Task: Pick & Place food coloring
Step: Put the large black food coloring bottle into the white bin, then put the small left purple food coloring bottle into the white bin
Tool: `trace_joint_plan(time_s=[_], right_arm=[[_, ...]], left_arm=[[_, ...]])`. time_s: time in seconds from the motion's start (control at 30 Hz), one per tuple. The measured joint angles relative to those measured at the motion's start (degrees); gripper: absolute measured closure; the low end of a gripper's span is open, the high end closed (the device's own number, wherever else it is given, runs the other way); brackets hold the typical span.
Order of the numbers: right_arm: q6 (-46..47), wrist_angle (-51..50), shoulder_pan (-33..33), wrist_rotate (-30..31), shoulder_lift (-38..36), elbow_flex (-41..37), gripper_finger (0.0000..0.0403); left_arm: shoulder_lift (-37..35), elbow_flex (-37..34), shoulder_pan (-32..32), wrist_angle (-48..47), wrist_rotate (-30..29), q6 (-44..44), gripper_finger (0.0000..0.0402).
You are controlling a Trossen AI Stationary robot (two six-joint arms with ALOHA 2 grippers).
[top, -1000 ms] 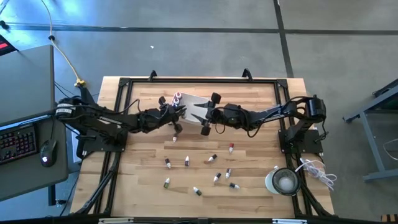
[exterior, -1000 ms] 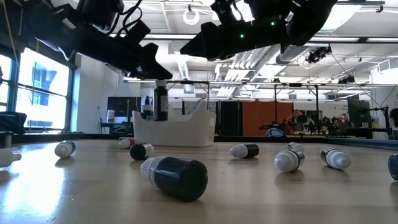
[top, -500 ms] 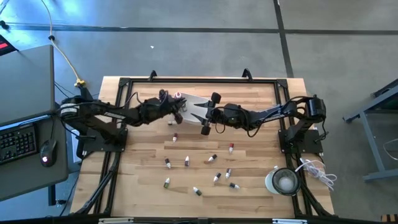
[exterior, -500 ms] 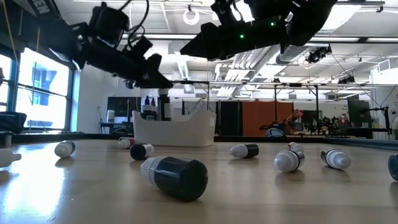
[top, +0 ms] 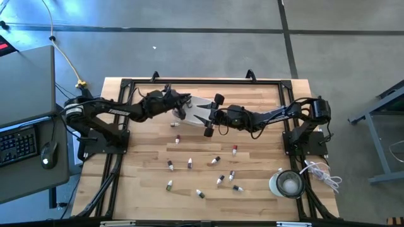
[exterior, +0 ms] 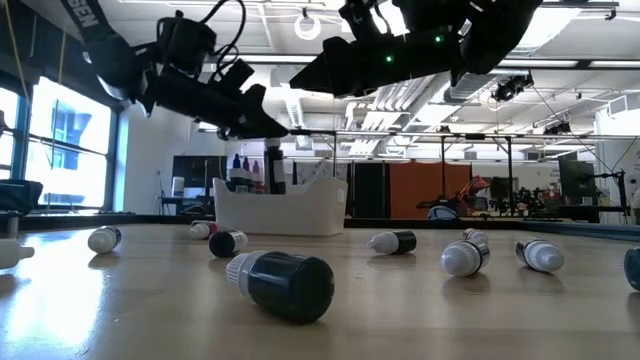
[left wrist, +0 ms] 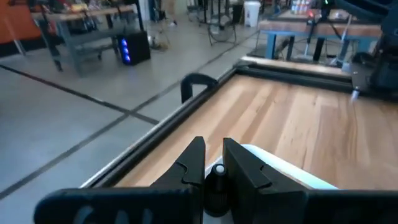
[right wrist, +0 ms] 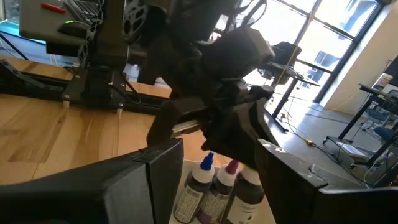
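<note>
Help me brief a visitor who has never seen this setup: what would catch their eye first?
Probably the two dark arms meeting over the white tray at the table's far middle, the left pincer shut on a small bottle above it, the right pincer open beside it. Next, the scattered food coloring bottles lying on the near half.

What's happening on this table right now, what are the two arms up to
The left claw is shut on a small dark bottle and holds it over the white tray at the table's far side, where a few bottles already stand upright. The right claw hangs open beside the tray, holding nothing. About a dozen more food coloring bottles lie scattered on the wooden table, and a round clear container sits near the right corner.
</note>
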Motion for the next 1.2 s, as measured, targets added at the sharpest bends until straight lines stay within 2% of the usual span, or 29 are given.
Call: trace_joint_plan(time_s=[0.13, 0.5, 0.63, 0.8, 1.2], right_arm=[[0.0, 0.0, 0.0, -0.01, 0.0, 0.0, 0.021], [0.02, 0.0, 0.0, -0.04, 0.02, 0.0, 0.021], [0.01, -0.02, 0.0, -0.03, 0.02, 0.0, 0.021], [0.02, -0.05, 0.0, -0.04, 0.02, 0.0, 0.021], [0.01, -0.29, 0.0, -0.06, 0.02, 0.0, 0.021]], left_arm=[[0.84, 1.8, 0.29, -5.92, 1.08, -0.18, 0.0374], [7.87, 2.15, 0.31, 2.52, -2.01, -0.04, 0.0374], [8.54, 2.75, 0.29, 2.21, -6.16, -0.04, 0.0362], [8.54, 3.7, 0.28, -0.13, -5.96, -0.07, 0.0338], [7.95, 3.68, 0.28, 2.63, -5.88, 2.67, 0.0331]])
